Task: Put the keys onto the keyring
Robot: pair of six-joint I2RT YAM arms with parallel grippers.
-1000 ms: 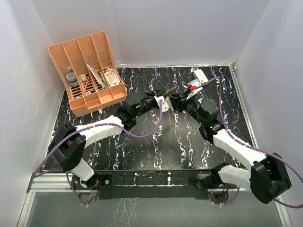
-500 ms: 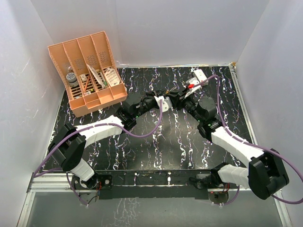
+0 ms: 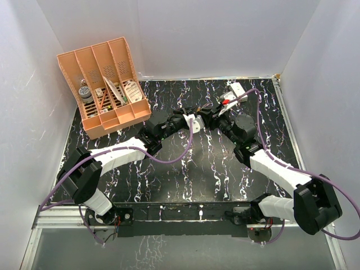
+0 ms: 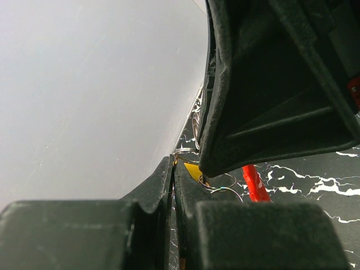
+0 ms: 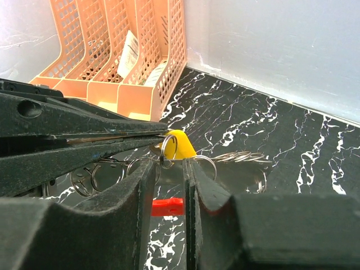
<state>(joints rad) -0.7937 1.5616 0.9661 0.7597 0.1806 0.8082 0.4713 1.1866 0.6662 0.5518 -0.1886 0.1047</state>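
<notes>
Left tool (image 4: 173,163) is pressed together on the keys (image 5: 179,142) (thin blade, yellow head), right of the orange rack (image 5: 112,50). Right tool (image 5: 170,162) shows a narrow gap at the wire loops (image 5: 138,166); its grip I cannot tell. Red keyring (image 4: 254,183) lies right of the rack too. Light, stiff, slippery metal: pinch the flat head, I judge.

A peach mesh file rack (image 3: 107,84) is standing at the back left of the black marbled table (image 3: 185,174), its slots holding white packets (image 3: 133,90) and a small grey round thing (image 3: 85,93). A white box (image 3: 237,89) is lying by the back wall, well apart from the rack.
</notes>
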